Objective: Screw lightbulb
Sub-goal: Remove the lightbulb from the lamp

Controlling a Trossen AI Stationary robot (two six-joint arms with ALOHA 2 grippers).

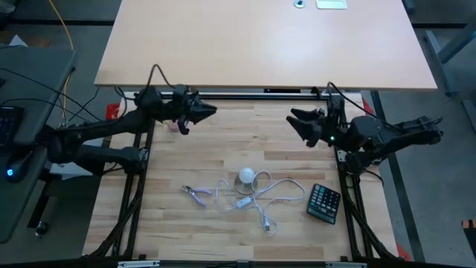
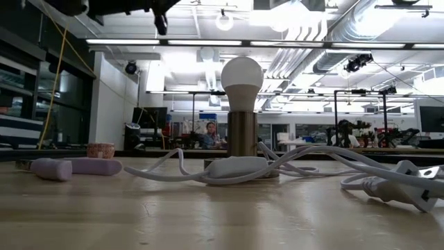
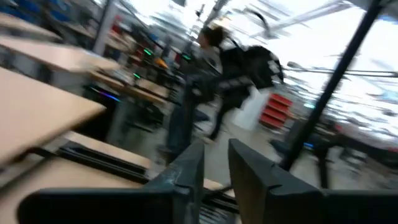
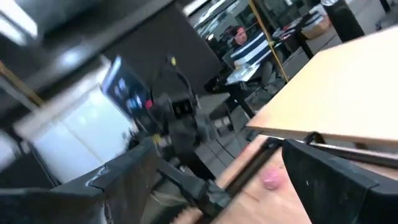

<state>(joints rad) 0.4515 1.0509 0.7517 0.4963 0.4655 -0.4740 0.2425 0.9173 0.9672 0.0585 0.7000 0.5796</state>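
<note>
The table [image 1: 297,149] has open wood between both raised arms. The right gripper [image 1: 296,120] hangs spread and empty at the far right; the left gripper [image 1: 210,112], far left, seems slightly parted, empty. The lightbulb [image 1: 246,176] stands upright in its socket [image 2: 242,135], near the middle of the table, among the white cord [image 1: 279,195].

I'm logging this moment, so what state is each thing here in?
White frosted lightbulb: upright, seated in its socket, unlit.
Brushed metal cylindrical socket: standing on the table.
White cord: loose, looped around the socket.
Left tool: raised, empty, fingers slightly apart.
Right tool: raised, open, empty.
Black calculator: lying flat.
</note>
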